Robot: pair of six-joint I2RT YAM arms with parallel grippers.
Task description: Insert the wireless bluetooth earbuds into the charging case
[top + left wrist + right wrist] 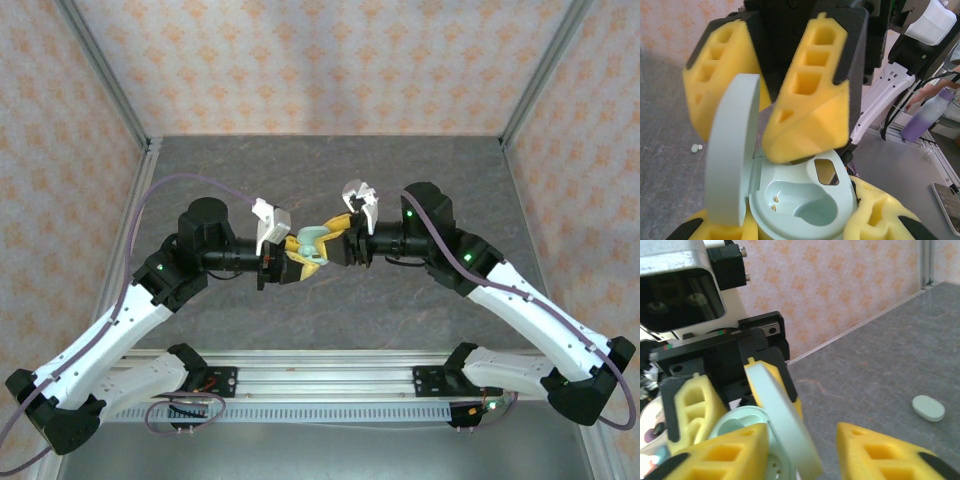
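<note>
Where left wrist looks, an earbud (696, 148) lies.

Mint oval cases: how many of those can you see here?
2. An open case is held in the left gripper; a closed case lies on the table. More may be hidden.

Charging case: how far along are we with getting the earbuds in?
Done: the charging case is open, its lid upright, clamped in the left gripper. In hand: the right gripper has its jaws apart around the lid, carrying no bud that I can see. Left: the well in view is empty, and one earbud lies on the table, so inserting has not begun.
</note>
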